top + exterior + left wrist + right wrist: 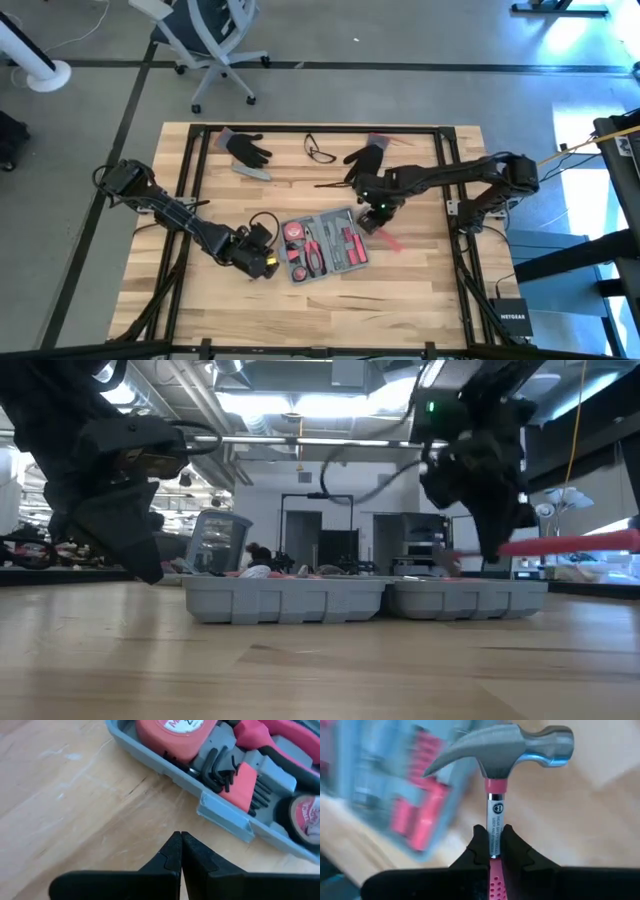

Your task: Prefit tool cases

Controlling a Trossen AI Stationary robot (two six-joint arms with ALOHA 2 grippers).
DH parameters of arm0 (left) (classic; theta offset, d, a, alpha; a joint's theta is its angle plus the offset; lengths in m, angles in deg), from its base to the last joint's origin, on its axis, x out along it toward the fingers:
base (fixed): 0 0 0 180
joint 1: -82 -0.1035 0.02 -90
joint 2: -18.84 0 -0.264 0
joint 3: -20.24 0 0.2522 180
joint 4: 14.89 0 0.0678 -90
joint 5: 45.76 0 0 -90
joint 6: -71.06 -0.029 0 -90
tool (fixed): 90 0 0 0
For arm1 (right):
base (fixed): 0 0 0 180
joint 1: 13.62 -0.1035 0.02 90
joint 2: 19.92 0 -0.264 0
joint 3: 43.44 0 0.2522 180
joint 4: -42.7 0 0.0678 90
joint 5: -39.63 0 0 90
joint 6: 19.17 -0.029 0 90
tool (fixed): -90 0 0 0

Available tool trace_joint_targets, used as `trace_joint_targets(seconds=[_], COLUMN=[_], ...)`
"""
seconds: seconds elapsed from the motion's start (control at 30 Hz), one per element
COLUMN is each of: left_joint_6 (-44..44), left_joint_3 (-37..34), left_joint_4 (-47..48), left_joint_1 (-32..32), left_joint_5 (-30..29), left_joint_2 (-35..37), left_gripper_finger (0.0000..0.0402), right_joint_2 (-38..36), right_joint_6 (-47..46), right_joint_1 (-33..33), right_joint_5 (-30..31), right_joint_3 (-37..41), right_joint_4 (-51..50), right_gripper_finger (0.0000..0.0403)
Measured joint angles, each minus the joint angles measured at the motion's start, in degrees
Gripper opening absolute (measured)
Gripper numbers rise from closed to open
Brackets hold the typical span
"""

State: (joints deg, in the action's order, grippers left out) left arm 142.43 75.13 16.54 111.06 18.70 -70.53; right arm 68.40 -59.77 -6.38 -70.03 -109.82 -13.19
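On the left, the left gripper [268, 262] is held low over the table [150, 200], just beside the left end of the tool case [325, 245]; its fingers [172, 852] are pressed together with nothing between them. In the left wrist view the case wall lies just ahead of the fingertips, and a red tape measure [175, 735] and a set of hex keys [220, 767] are seen seated in their recesses. The open case is found at the middle of the table, its long axis running from left to right with a slight tilt, its right end a little farther toward the far edge. Pliers [312, 250] and other red-handled tools are already laid inside.

To the right, the right gripper [374, 215] is placed at the right end of the case, its fingers [477, 845] clamped on the neck of a hammer [500, 755] just below the steel head; the pink handle [390, 241] is seen trailing out over the wood to the right of the case. The right arm is judged the nearer to any free recess, which lies leftward from the held hammer, so the hammer's length would have to be lined up across the case's long axis before it is lowered
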Motion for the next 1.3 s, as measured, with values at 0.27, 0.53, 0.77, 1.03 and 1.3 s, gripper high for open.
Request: trace_joint_targets(seconds=[0.27,0.53,0.77,1.03,1.3], left_joint_6=[-2.78,-5.82,-5.83,-3.11,-0.84], left_joint_3=[-0.01,-1.41,-2.52,-2.52,-2.52], left_joint_4=[5.00,5.58,5.78,5.84,5.91], left_joint_1=[1.40,1.38,2.49,4.74,5.86], left_joint_5=[-0.96,-0.92,-0.98,-0.97,-1.01], left_joint_2=[0.00,-0.02,-0.02,-0.02,-0.02], left_gripper_finger=[0.0000,0.0000,0.0000,0.0000,0.0000], right_joint_2=[-0.37,5.85,13.88,20.56,19.78], right_joint_6=[-28.71,-45.40,-42.68,-32.76,-30.63], right_joint_1=[-8.59,-14.53,-14.49,-12.84,-8.73], right_joint_5=[5.95,16.65,19.04,19.47,24.88], right_joint_3=[-0.15,-0.87,-8.80,-17.84,-20.38], right_joint_4=[20.30,24.83,23.65,12.10,6.11], right_gripper_finger=[0.0012,0.0011,0.0011,0.0011,0.0011])
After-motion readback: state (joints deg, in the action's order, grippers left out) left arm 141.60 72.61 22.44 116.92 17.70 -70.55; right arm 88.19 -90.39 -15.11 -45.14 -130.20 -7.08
